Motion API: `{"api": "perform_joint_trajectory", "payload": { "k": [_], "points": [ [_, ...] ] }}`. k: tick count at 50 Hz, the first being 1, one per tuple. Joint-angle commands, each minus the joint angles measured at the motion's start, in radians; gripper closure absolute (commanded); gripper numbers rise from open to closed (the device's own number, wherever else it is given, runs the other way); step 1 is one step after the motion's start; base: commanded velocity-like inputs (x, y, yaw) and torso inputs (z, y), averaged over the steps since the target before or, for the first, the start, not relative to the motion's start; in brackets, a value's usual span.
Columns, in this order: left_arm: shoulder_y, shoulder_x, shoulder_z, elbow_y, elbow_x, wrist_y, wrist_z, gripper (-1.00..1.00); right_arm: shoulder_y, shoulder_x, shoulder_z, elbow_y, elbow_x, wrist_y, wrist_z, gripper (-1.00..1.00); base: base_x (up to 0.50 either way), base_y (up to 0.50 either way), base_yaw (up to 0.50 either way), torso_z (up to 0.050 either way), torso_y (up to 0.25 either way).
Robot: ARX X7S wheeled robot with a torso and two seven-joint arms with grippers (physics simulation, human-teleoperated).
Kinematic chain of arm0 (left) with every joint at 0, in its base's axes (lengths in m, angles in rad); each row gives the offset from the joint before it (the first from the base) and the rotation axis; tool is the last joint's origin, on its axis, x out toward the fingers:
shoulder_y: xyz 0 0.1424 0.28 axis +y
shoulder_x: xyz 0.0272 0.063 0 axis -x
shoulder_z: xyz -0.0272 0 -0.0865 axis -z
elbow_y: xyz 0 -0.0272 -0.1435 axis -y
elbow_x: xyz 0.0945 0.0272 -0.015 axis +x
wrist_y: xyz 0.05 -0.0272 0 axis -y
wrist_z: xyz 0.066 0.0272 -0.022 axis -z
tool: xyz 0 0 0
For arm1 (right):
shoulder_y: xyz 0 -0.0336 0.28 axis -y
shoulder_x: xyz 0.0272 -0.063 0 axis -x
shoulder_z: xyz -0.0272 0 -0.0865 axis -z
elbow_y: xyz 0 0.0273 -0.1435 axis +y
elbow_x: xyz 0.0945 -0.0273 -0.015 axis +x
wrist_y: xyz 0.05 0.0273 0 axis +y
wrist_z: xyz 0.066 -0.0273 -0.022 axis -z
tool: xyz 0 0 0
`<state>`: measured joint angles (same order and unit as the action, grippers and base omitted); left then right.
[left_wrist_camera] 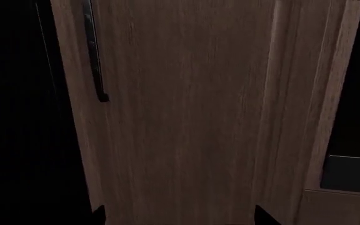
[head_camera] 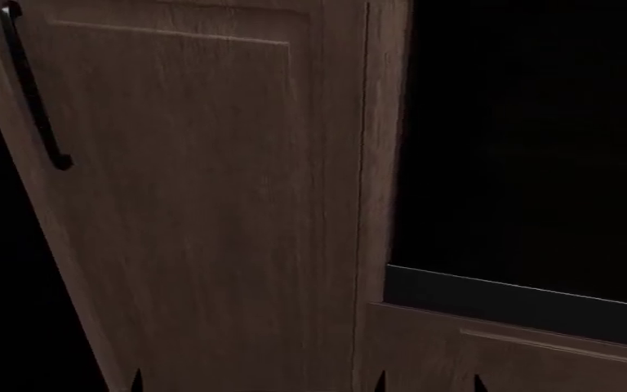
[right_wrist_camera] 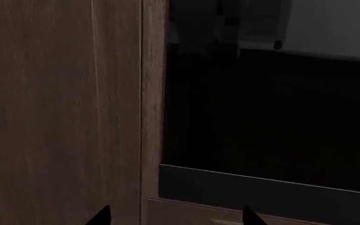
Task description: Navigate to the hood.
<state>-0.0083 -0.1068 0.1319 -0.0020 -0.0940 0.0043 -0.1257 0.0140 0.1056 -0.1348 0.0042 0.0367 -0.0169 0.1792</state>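
Note:
The hood is out of view in all three views. A tall brown wooden cabinet door (head_camera: 193, 204) fills most of the head view, very close. My left gripper (left_wrist_camera: 180, 218) is open, only its two dark fingertips (left_wrist_camera: 99, 215) showing, with the door panel (left_wrist_camera: 180, 117) right behind them. My right gripper (right_wrist_camera: 176, 218) is open too and holds nothing. It faces the seam between the wooden panel (right_wrist_camera: 61, 112) and a dark glossy appliance front (right_wrist_camera: 267, 112).
A black bar handle (head_camera: 30, 90) runs down the door near its left edge, also seen as the handle (left_wrist_camera: 93, 51) in the left wrist view. To the right a black appliance (head_camera: 531, 147) sits above a wooden drawer front (head_camera: 509, 359). Darkness lies left of the cabinet.

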Motion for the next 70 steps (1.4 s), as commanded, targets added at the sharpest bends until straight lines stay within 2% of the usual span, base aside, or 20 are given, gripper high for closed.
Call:
{"api": "perform_joint_trajectory", "payload": {
  "k": [1, 70],
  "points": [
    [-0.001, -0.011, 0.014, 0.0, -0.011, 0.002, -0.011, -1.0, -0.001, 0.013, -0.017, 0.0, 0.004, -0.004, 0.013, -1.0, 0.0, 0.0, 0.5, 0.0, 0.0],
    [-0.017, -0.053, 0.071, -0.019, -0.047, 0.018, -0.06, -1.0, 0.016, 0.056, -0.072, 0.017, 0.046, -0.012, 0.06, -1.0, 0.0, 0.0, 0.5, 0.0, 0.0]
  ]
}}
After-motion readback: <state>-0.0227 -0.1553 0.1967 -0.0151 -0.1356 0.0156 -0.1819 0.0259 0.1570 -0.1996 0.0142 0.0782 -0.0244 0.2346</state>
